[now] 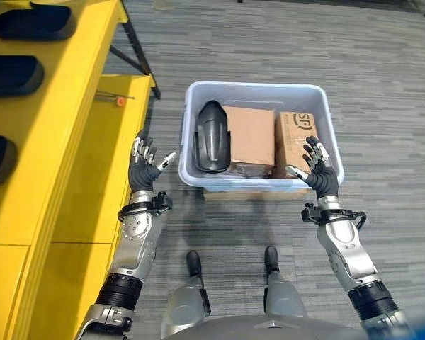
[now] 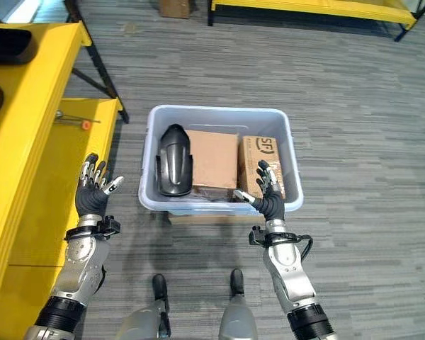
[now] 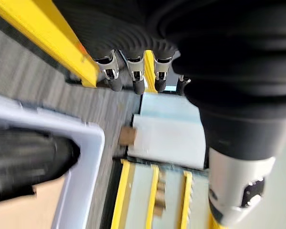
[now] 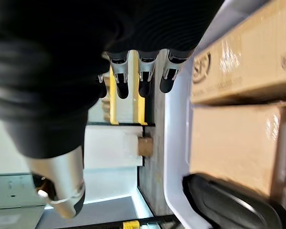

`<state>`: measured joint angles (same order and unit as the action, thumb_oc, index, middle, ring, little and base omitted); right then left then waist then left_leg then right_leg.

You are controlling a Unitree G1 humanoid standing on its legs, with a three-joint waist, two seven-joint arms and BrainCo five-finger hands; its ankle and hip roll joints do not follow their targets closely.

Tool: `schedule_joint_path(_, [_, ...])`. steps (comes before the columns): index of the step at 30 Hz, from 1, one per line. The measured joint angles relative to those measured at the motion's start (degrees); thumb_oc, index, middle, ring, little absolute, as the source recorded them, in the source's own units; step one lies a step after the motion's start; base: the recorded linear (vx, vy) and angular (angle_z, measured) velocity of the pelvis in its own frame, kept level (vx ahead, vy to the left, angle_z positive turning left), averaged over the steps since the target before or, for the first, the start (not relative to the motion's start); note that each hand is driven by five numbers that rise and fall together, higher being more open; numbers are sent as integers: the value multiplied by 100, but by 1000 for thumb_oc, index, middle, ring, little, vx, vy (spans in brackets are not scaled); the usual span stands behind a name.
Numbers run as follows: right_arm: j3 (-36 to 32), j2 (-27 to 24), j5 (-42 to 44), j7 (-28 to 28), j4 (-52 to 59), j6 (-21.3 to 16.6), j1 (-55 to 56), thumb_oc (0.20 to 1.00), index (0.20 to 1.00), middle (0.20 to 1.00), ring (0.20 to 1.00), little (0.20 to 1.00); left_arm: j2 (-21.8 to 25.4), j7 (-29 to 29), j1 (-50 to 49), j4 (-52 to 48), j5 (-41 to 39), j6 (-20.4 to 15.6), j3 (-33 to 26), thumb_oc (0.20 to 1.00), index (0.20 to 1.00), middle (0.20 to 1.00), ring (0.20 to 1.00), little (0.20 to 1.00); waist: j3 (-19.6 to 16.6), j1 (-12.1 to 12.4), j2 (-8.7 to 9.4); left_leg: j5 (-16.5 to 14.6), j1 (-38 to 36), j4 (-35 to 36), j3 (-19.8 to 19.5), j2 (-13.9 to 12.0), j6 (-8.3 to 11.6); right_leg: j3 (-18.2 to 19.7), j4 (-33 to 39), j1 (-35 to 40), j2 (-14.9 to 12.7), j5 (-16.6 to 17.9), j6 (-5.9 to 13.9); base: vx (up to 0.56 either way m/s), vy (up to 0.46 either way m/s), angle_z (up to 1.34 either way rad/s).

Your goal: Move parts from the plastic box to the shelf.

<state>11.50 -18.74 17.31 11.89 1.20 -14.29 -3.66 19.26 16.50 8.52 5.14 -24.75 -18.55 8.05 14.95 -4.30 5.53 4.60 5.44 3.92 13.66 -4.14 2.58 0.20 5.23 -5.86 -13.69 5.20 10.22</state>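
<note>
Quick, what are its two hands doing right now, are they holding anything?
Left hand: open, fingers spread, holding nothing, beside the plastic box.
Right hand: open, fingers spread, holding nothing, at the box's near right corner.

Left hand [image 1: 143, 172], right hand [image 1: 319, 172] — both open-fingered

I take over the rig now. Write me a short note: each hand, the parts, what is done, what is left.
Left hand: open, empty, between the yellow shelf and the plastic box.
Right hand: open, empty, at the box's near right corner.
Box: one black part and two cardboard boxes inside.
Done: three similar black parts lie on the shelf.
Left: grasp the black part and move it to the shelf.
</note>
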Motion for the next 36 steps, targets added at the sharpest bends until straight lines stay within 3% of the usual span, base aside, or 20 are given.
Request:
schedule_joint_path(4, [46,-48,52,-13,207,-77,-7,1000,1000,1000,1000,1000,-63,249,693,-169,373,-98,327,1000,1000,1000,1000,1000,11,-302,-212,52,320,-4,96,-65,29,55,-12,-398,74,65,-60,-39,-50,-11])
schedule_joint_path(8, [200,-206,52,102,205,-102,-172,1000,1000,1000,1000,1000,-75,747,1735,-63,665,-202,495,1000,1000,1000,1000,1000,266,-424,-472,146,558,87,314,-185,83,267,0,-802,217,171,-116,-10,-25,-29])
schedule_joint_path(10, [227,-273,50,140,204,-102,-239,1000,1000,1000,1000,1000,-76,908,1953,177,868,-211,507,1000,1000,1000,1000,1000,334,-475,-511,152,531,126,364,-208,90,354,-1,-843,261,181,-127,2,0,-29])
schedule_joint_path(16, [273,-275,52,246,205,-179,-460,1000,1000,1000,1000,1000,-64,1688,2425,1385,1514,-124,522,1000,1000,1000,1000,1000,454,-732,-452,154,516,137,583,-342,97,531,-2,-980,406,213,-172,8,-5,-19])
schedule_joint_path(24, [592,-275,40,373,208,-308,-586,1000,1000,1000,1000,1000,-1,2386,3402,3057,1566,40,440,1000,1000,1000,1000,1000,667,-1062,-295,169,717,141,751,-346,126,703,-1,-1295,427,306,-177,-1,16,-10])
schedule_joint_path(36, [712,-278,51,442,208,-347,-553,1000,1000,1000,1000,1000,12,2772,3547,3454,962,34,90,1000,1000,1000,1000,1000,858,-1089,-207,198,872,142,752,-402,169,704,0,-1440,484,343,-179,0,3,-1])
